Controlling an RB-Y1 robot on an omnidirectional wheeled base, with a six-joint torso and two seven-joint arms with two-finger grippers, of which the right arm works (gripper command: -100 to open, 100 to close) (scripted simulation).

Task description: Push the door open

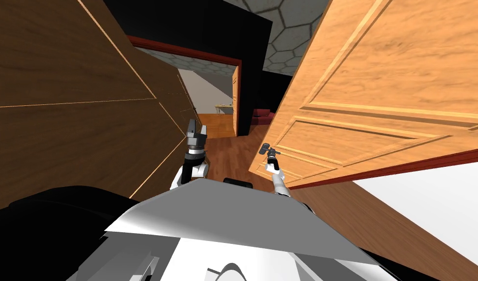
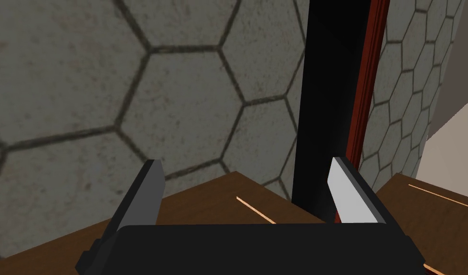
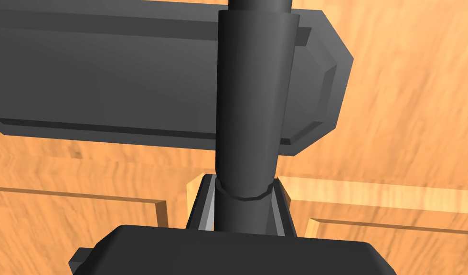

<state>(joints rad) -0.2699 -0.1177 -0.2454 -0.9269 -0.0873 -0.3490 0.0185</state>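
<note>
The light orange panelled door (image 1: pixel 379 88) is seen at the right of the head view, standing at an angle and already partway open. The push is therefore judged to be under way rather than finished. A strip of wooden floor (image 1: pixel 223 146) is left free between the door's free edge and the dark brown panelled wall (image 1: pixel 62 97) on the left. What is called for next is judged to be a steady forward drive through the held handle, with the base brought along behind the arm, so that the leaf is carried wider without the grip being twisted off. The right arm is stretched forward and a little to the right, low down, and ends at the door's free edge. There the dark door handle (image 3: pixel 247 119) is clamped by the right gripper (image 3: pixel 242 193), its fingers (image 3: pixel 207 210) pressed against both sides of the lever, just short of the dark backplate (image 3: pixel 109 76). How far the lever is turned cannot be made out with certainty. The left gripper (image 1: pixel 196 131) is held upright near the dark wall, well apart from the door, with its blades spread and nothing between them.
</note>
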